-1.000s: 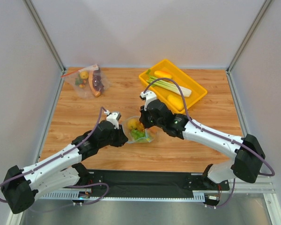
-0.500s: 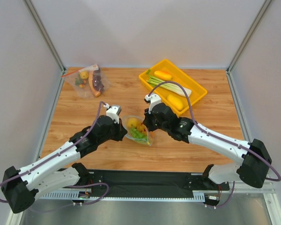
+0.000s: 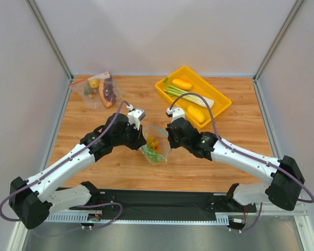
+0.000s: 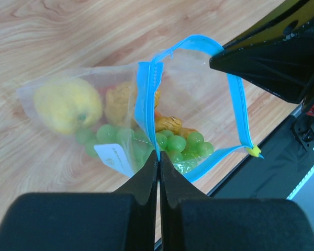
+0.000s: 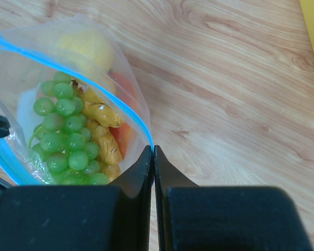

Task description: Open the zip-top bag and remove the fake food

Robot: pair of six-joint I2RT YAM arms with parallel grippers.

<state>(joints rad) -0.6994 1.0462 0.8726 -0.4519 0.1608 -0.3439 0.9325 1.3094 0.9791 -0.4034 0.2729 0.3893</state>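
At the worktop's (image 3: 125, 170) far left corner, a second clear bag (image 3: 97, 93) with a red-orange strip is lying flat. Nearer the middle, the left tool (image 4: 158, 155) is pinching one blue lip of the zip-top bag (image 3: 156, 137), jaws pressed tightly together on it. The bag is being held between both tools, its mouth gaping wide. The fake food (image 3: 153, 146) is sitting inside: a yellow fruit (image 4: 68, 104), green grapes (image 4: 175, 142) and a lumpy orange piece (image 5: 102, 133). The right tool (image 5: 153, 150) is squeezing the opposite lip. Further right, a yellow tray (image 3: 209, 84) is holding a leek (image 3: 191, 97).
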